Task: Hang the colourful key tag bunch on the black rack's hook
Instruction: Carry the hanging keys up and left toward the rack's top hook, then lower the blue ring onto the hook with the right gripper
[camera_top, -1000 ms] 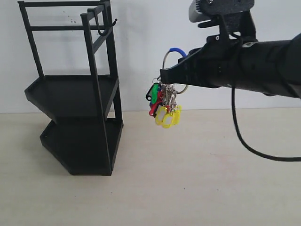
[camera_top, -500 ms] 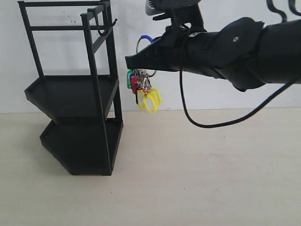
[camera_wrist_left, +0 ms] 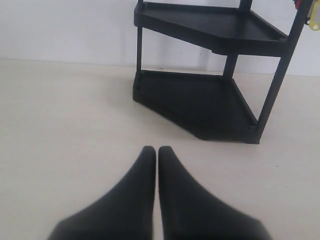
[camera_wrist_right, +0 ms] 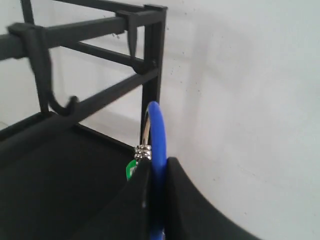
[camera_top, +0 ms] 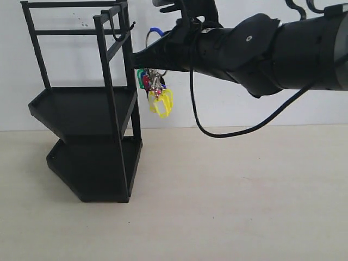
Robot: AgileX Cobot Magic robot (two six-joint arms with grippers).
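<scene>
Held by its blue loop (camera_wrist_right: 156, 131), the key tag bunch (camera_top: 155, 91), pinched tight between the fingers of the right gripper (camera_wrist_right: 156, 167). Yellow, green and red tags dangling in the air just under the fingertips, right beside the rack's (camera_top: 81, 109) front post. Ahead of and above the fingertips, the hook (camera_wrist_right: 56, 102), upturned tip bare. Open table (camera_top: 228, 206) far below. Only in the left wrist view: left gripper (camera_wrist_left: 156, 152) pressed closed on nothing, low, facing the shelves.
</scene>
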